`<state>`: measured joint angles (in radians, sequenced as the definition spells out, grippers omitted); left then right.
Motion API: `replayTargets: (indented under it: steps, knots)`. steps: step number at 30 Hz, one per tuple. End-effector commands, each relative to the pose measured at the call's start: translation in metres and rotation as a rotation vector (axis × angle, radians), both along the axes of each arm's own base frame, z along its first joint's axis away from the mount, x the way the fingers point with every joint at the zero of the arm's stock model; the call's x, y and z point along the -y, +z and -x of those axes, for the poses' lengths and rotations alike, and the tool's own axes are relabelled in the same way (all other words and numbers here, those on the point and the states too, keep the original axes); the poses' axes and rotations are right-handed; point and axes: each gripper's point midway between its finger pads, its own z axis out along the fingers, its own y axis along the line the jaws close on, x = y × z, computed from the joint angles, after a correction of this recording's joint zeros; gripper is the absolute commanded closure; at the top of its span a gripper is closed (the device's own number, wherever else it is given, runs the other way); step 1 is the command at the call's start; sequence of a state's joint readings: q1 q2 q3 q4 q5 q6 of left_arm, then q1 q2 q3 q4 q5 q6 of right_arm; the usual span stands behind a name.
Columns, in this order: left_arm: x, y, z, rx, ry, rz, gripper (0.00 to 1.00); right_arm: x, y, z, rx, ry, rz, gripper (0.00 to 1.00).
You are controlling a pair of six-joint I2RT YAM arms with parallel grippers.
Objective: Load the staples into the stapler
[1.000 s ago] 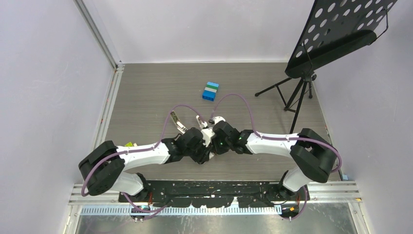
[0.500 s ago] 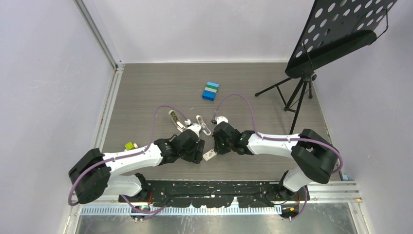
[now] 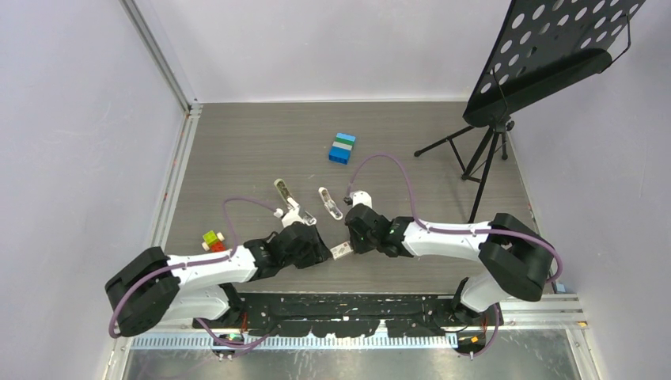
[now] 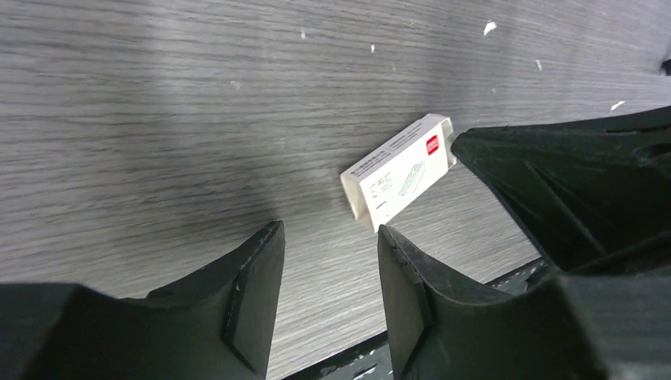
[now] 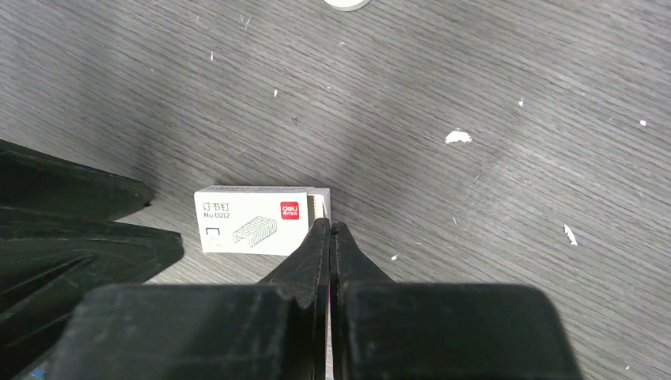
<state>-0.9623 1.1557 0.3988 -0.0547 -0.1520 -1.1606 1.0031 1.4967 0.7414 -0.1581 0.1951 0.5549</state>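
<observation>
First, identify the staple box [image 5: 253,220]: a small flat white cardboard carton with sharp corners, a red mark and a printed staple drawing on its top face. It lies flat on the counter [image 3: 237,150], close to the near edge and about midway between the left and right edges. The counter surface is matt grey wood-grain laminate, scattered with white flecks.

Locate the stapler [image 3: 282,192], a slim bar with an olive top, farther from the near edge and left of centre. A short white object [image 3: 329,203] lies just to its right. A blue-and-green brick stack [image 3: 343,148] sits toward the far edge, and red and yellow bricks [image 3: 211,239] sit near the left edge. A black perforated music stand [image 3: 546,63] occupies the far right corner.

Observe that both arms reach low and inward, meeting at the box. The left gripper [image 4: 331,231] has its fingers spread, with nothing between them and the box just beyond the tips. The right gripper [image 5: 329,228] has its fingers pressed together, tips at the red-marked end of the box. You cannot tell whether they pinch anything.
</observation>
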Motion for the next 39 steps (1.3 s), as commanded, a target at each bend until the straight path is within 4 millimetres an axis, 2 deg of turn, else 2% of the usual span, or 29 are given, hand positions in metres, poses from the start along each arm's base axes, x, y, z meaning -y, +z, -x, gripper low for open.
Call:
replayTargets:
  steps: [1,7,11,25,39]
  knots:
    - [0.032,0.022,-0.017,0.031,0.055,0.184,0.53,-0.004,0.016,-0.011,0.061,-0.060,-0.024,1.00]
    - [0.033,0.016,-0.019,0.022,0.095,0.212,0.56,0.000,0.027,-0.011,0.077,-0.087,-0.053,0.97]
    - [0.027,0.014,-0.019,0.019,0.123,0.212,0.59,0.000,0.033,-0.011,0.083,-0.091,-0.071,0.89]
    - [0.031,0.006,-0.017,-0.014,0.134,0.232,0.70,-0.003,0.022,-0.011,0.062,-0.101,-0.064,0.75]
    - [0.033,0.004,-0.018,-0.023,0.144,0.251,0.80,-0.007,0.008,-0.008,0.029,-0.087,-0.046,0.76]
